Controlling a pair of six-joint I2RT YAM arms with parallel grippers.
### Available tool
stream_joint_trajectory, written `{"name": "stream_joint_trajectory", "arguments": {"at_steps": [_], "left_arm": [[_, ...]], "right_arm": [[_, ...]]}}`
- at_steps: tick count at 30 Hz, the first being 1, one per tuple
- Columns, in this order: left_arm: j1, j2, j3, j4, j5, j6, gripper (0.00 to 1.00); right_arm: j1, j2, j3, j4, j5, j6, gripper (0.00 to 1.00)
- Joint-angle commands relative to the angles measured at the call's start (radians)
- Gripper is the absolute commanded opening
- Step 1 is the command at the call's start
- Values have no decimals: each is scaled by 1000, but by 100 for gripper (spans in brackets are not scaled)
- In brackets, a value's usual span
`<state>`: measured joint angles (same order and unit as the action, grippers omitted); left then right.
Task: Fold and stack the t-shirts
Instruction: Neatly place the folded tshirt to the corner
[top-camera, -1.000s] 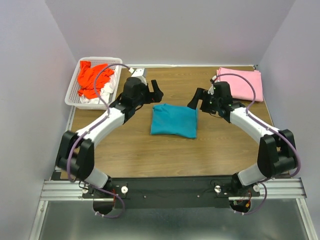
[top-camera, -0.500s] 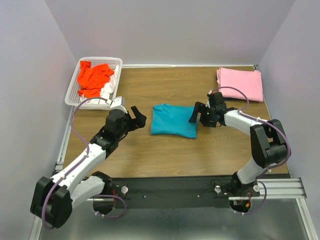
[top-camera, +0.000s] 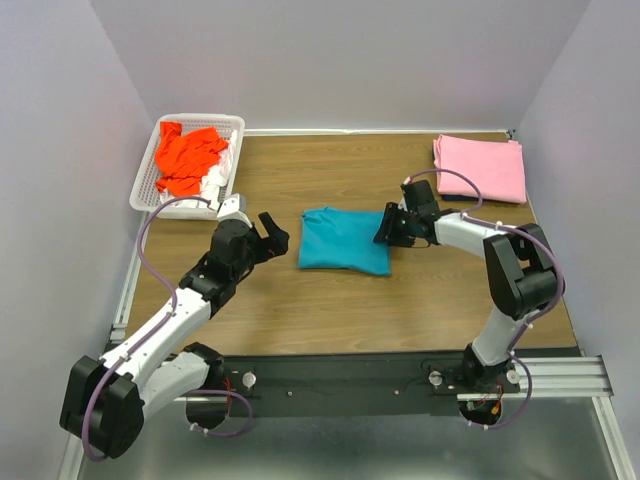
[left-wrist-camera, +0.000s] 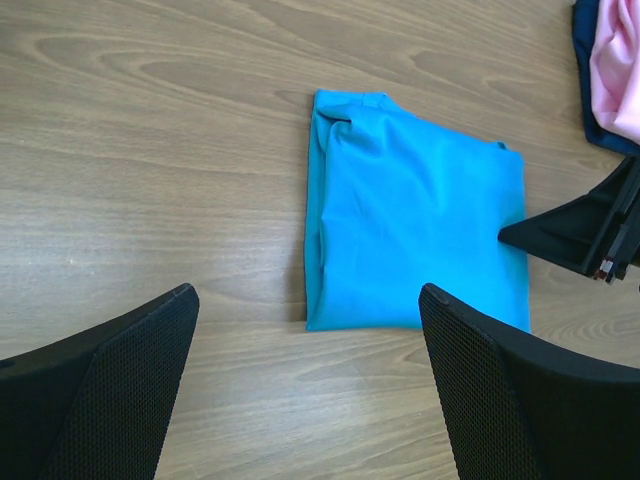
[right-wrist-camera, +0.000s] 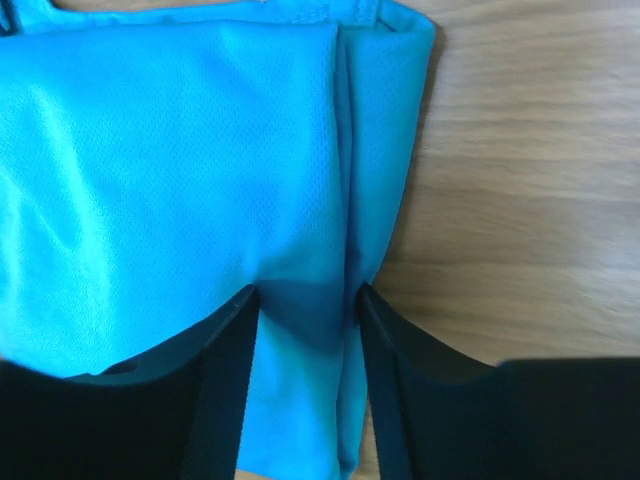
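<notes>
A folded teal t-shirt lies mid-table, also seen in the left wrist view and the right wrist view. My right gripper is down on the shirt's right edge. Its jaws stand half closed with a strip of teal cloth between the fingertips. My left gripper hovers wide open to the left of the shirt, holding nothing. A folded pink t-shirt lies at the back right. An orange-red t-shirt and a white t-shirt are heaped in the basket.
The white lattice basket stands at the back left corner. Bare wood lies between the teal shirt and the table's near edge. Grey walls close in the table on three sides.
The right gripper came down from the back onto the teal shirt's right edge and its jaws narrowed round the cloth. The left arm drew back toward the front left, still open.
</notes>
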<state>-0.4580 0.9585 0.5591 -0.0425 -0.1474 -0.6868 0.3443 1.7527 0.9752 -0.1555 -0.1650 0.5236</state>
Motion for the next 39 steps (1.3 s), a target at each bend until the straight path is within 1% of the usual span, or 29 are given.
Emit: {"name": "stream_joint_trajectory", "arguments": {"at_steps": [1,2,3,4,7,9,10,12,13,14,15,17,18,20,21,22,23,24,31,33,35,39], "left_arm": [[4,8,25,-20,-55,-7,98],[4,9,28,-20,-57,-3,98],[4,9,28,-20,-61,-3,98],[4,9,31,-23,-66,-3,98],[5,11,41,-36,-86,-2,98],[4,9,44,-49,-104,-3,98],[5,8,47,-53,-110,-2,98],[5,5,50,-62,-121,-2,98],[4,6,53,-63,-130,-2,98],[5,6,55,-66,-135,-2,98],[5,6,56,-68,-139,1,98],[5,9,64,-71,-147,1,98],[5,11,65,-72,-155,1,98],[5,19,73,-77,-165,1,98],[5,20,74,-77,-170,1,98],[5,23,76,-77,-179,1,98],[5,31,79,-79,-184,0,98],[5,36,82,-77,-190,0,98],[7,86,114,-83,-211,1,98],[7,105,124,-85,-216,1,98],[8,120,133,-86,-225,3,98],[10,155,147,-85,-228,3,98]], "right_arm": [[47,74,22,-29,16,-16,50],[62,82,37,-29,21,-22,42],[70,99,45,-30,31,-33,38],[76,105,60,-30,39,-37,30],[93,128,95,-32,96,-69,16],[94,143,117,-30,134,-108,13],[93,148,129,-33,146,-125,6],[94,151,175,-33,205,-167,3],[94,152,190,-35,231,-215,1],[94,151,226,-35,280,-240,1],[94,149,241,-35,300,-297,1],[94,142,275,-38,349,-355,1],[94,137,301,-38,398,-413,1],[93,131,325,-38,458,-470,1],[94,133,341,-38,535,-499,1],[94,131,353,-36,564,-573,1],[93,131,377,-36,591,-605,1],[93,136,390,-36,635,-670,1],[50,212,517,-36,801,-849,1],[30,228,549,-36,826,-881,1],[15,243,603,-33,857,-950,1],[-10,264,658,-30,884,-996,1]]}}
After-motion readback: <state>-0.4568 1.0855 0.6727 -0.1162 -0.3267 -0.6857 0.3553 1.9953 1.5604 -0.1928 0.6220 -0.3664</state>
